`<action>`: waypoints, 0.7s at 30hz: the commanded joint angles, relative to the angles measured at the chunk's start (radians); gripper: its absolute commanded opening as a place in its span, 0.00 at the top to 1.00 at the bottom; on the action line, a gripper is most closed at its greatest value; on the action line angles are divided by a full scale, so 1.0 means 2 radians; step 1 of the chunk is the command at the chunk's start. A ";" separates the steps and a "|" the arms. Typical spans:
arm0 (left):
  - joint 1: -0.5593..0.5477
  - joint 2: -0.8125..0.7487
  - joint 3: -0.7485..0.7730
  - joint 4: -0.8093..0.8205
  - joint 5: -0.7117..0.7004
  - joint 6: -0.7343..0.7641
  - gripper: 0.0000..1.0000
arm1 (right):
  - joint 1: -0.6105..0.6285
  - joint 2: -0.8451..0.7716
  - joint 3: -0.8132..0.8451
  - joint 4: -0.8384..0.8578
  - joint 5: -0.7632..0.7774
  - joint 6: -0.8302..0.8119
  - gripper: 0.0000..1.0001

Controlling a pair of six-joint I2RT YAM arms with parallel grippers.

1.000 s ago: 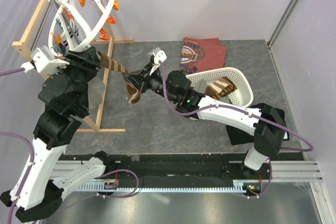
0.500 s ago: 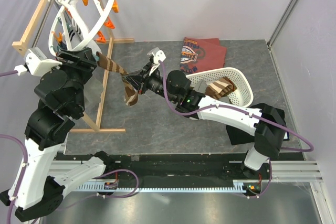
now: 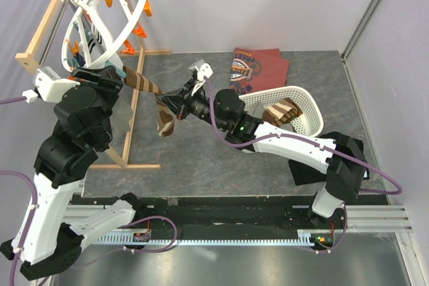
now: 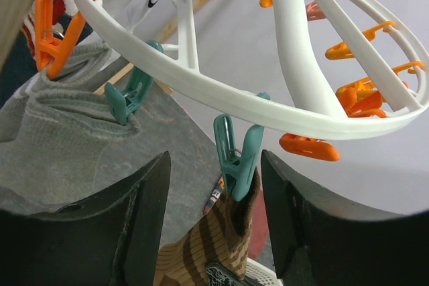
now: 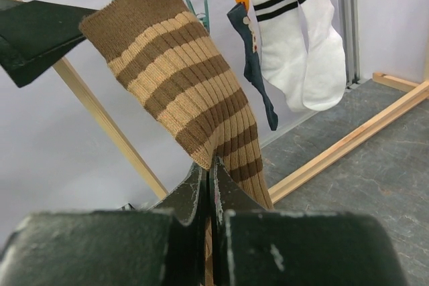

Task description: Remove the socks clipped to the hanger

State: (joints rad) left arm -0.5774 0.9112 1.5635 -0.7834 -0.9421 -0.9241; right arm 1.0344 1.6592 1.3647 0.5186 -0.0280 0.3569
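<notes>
Beside hanger (image 4: 281, 113) | right hand (image 5: 209, 169) grips striped sock (image 5: 181, 78) | left hand (image 4: 214, 165) released | shirt print (image 3: 247, 70) unreadable

Hanger (image 4: 201, 88): one
Clipped brown-striped sock (image 5: 181, 98): one
White black-striped socks (image 5: 295, 51): two
Navy sock (image 5: 253, 65): one
Mesh basket (image 3: 315, 115): one
Folded shirt (image 3: 258, 65): one

My left arm climbs from its base at the near left, bends at the elbow and reaches up and away, with the wrist raised high. My left claw (image 3: 110, 75) points sideways, and its two dark fingers (image 4: 144, 219) stand well apart with nothing pressed between them. My right arm stretches from the near right across toward the left, long and high over the tabletop. My right claw (image 3: 164, 103) is pinched tight, with a fold of sock (image 5: 181, 92) nipped between the meeting fingertips. The two claws are near each other, not touching.
</notes>
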 commanded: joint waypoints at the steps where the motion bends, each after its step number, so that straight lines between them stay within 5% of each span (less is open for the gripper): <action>1: 0.002 0.008 -0.027 0.077 -0.031 0.009 0.38 | -0.005 -0.024 0.019 0.018 -0.012 0.009 1.00; 8: 0.003 0.001 -0.067 0.172 -0.019 0.062 0.42 | -0.009 -0.020 0.022 0.021 -0.033 0.028 1.00; 21: 0.007 -0.004 -0.081 0.231 -0.018 0.131 0.98 | -0.048 0.033 0.036 0.096 -0.134 0.167 1.00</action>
State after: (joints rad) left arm -0.5678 0.9127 1.3991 -0.4061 -0.9421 -0.7406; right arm 0.9733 1.6878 1.3865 0.6056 -0.2222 0.5724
